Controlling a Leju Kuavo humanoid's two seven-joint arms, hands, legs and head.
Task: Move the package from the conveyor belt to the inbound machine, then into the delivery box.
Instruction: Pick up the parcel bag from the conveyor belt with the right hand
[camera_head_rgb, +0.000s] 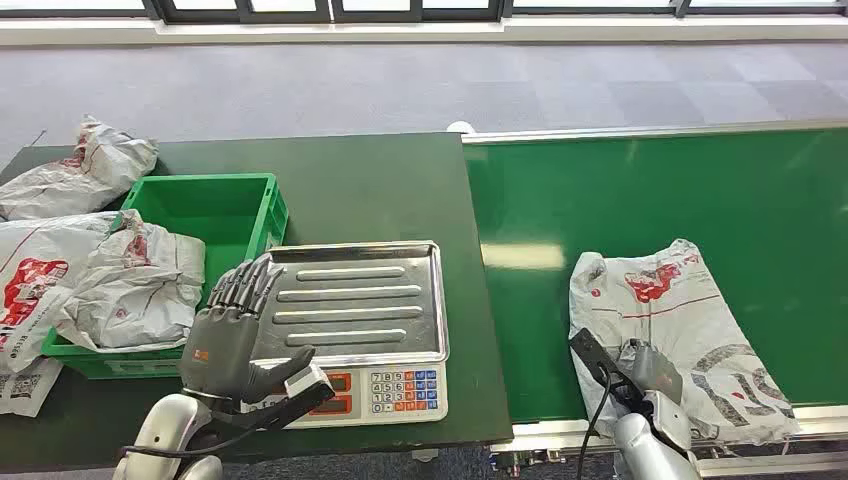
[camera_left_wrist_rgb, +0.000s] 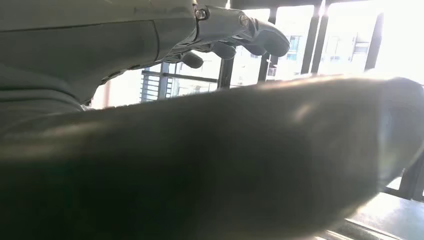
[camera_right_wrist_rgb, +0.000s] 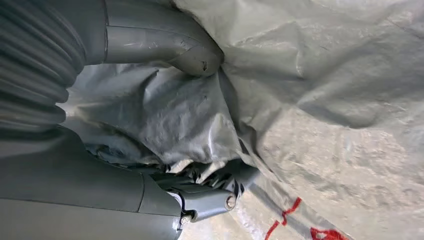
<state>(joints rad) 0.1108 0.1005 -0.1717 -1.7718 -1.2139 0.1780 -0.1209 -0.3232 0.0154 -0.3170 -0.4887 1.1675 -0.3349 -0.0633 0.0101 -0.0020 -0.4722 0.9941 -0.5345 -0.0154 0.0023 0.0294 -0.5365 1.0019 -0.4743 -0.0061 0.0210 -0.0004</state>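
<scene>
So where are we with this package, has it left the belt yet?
Not yet. The package lies on the conveyor belt; the right hand grips its near edge, bunching the film. The left hand hovers open by the scale tray, which is bare. Weighing and dropping into the green box remain.

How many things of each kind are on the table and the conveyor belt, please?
Grey courier packages: 4 — one on the belt, one in the crate, two left of the crate
Green plastic crate: 1
Weighing scale with steel tray: 1
Total: 6
</scene>
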